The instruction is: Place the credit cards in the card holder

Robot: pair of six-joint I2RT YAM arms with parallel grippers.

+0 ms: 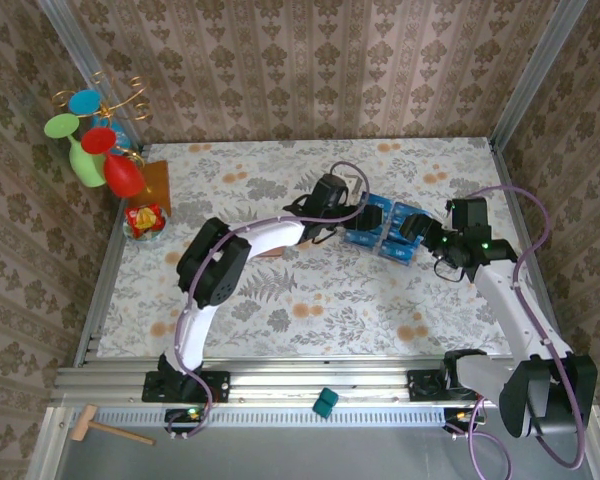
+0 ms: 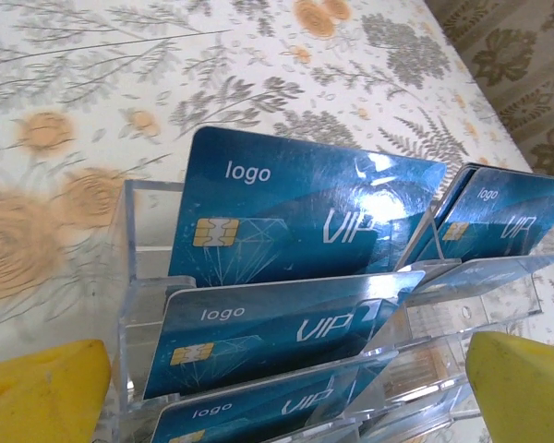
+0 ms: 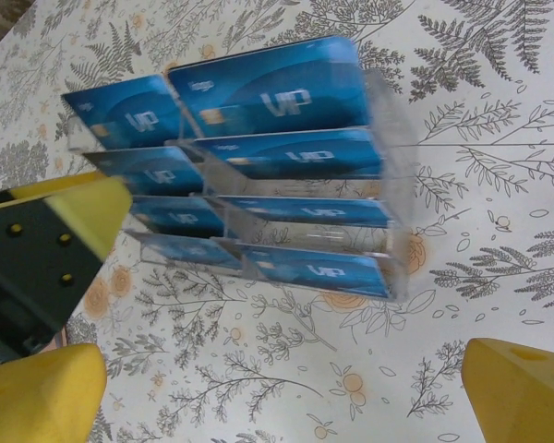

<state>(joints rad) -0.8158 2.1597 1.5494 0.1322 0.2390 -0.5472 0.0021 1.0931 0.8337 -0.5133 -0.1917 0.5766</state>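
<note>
Credit cards (image 3: 277,101) sit in a clear tray (image 3: 402,185) while left end effector (image 2: 282,397) and right end effector (image 3: 277,397) gape wide, empty.

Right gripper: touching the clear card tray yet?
Apart. Right wrist view: the open right gripper's yellow fingertips sit short of the clear tray, with bare floral tablecloth showing between them.

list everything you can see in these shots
clear tray: one, transparent, mid-table
credit cards: eight showing, blue, standing in the tray's tiered slots
glasses: several, green, blue, red, far-left corner
amber square: one, orange, beside the glasses
small dish: one, clear, red-yellow contents, left edge
mallet: one, wooden, near ledge, left
block: one, teal, near ledge, middle
table: one, floral cloth
left gripper: yellow-tipped jaws open, at the tray
right gripper: yellow-tipped jaws open, facing the tray
</note>
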